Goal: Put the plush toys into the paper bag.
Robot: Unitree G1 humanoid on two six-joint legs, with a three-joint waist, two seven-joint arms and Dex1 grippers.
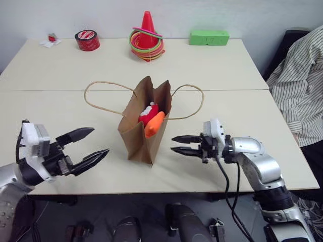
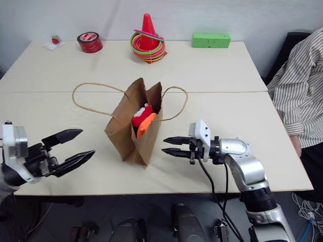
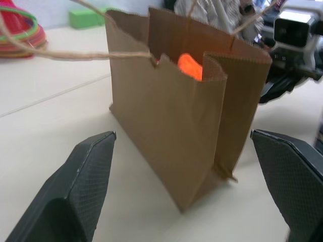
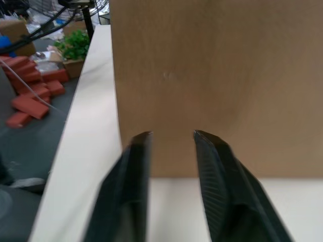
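The brown paper bag (image 1: 136, 133) stands upright at the middle of the table, mouth open, its cord handles drooping to either side. The plush toys sit in its mouth: the orange one (image 1: 154, 125) pokes out at the rim, and the red-and-white one (image 1: 148, 114) lies just behind it. My left gripper (image 1: 101, 140) hovers left of the bag, pointing at it, open wide and empty. In the left wrist view the bag (image 3: 166, 136) stands between its fingers (image 3: 86, 171), a little ahead of them. My right gripper (image 1: 172, 143) is level on the bag's right, fingers slightly parted, empty, tips close to the bag wall (image 4: 217, 75).
At the table's far side stand a red cone with coloured rings (image 1: 147, 35), a red tape roll (image 1: 87, 40), a green block (image 1: 209, 37) and a small red-and-white item (image 1: 51, 39). A person in a striped shirt (image 1: 303, 85) sits at the right edge.
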